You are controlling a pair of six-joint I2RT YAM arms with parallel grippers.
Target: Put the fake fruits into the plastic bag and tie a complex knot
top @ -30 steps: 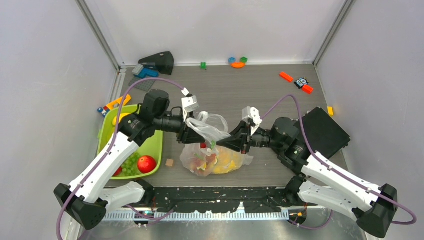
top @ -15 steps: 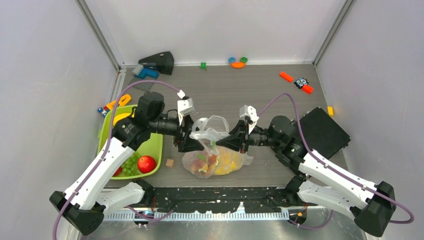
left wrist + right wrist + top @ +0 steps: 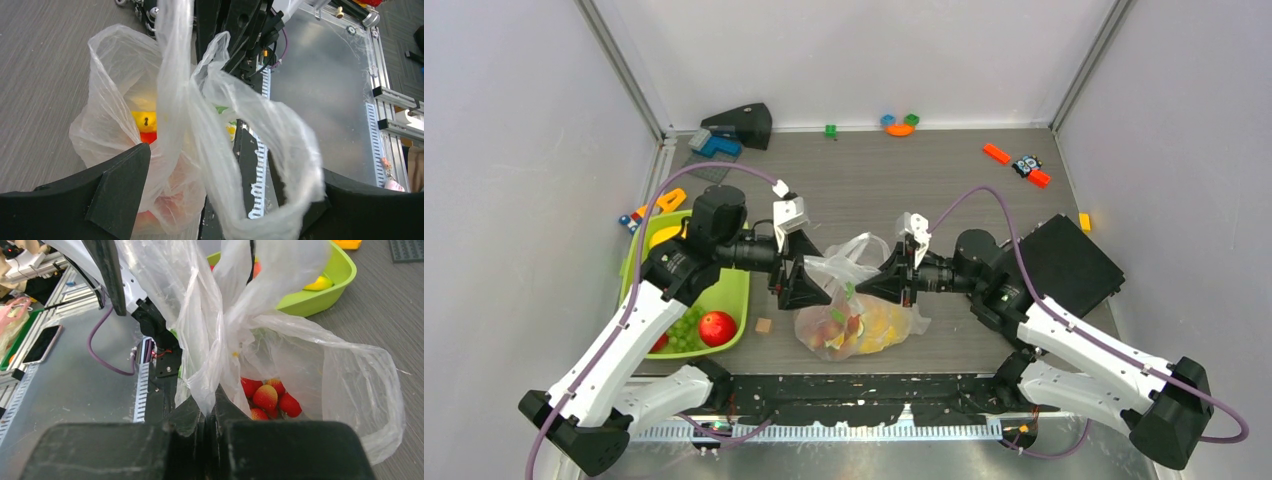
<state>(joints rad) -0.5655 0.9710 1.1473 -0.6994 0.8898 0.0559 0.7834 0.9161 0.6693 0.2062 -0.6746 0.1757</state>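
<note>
1. The plastic bag [image 3: 894, 322] sits on the grey surface [image 3: 874, 190] at the lower middle of the overhead view, between the two arms. Its thin, clear film is gathered upward at the top, and a handle loop [image 3: 287, 150] hangs loose.
2. The fake fruits [image 3: 856, 328] show through the film as yellow and red shapes. In the right wrist view, red strawberries [image 3: 267, 397] lie at the bottom of the bag.
3. The right tool [image 3: 214, 407] is closed. Its two black fingers are pressed together on a twisted strip of the bag's film, just above the fruits.
4. The left tool [image 3: 225, 200] is spread wide, with one of its fingers [image 3: 115, 195] in each lower corner of the left wrist view. The film and the loop hang between them. The loop rests against the lower-right finger, but nothing is clamped.
5. A lime-green tray [image 3: 734, 285] stands just left of the bag. It holds a red apple [image 3: 717, 327] and green grapes [image 3: 686, 328].
6. Small toy bricks [image 3: 900, 124] lie along the upper edge of the surface. A black box [image 3: 1074, 262] sits at the right, beside the right arm.
</note>
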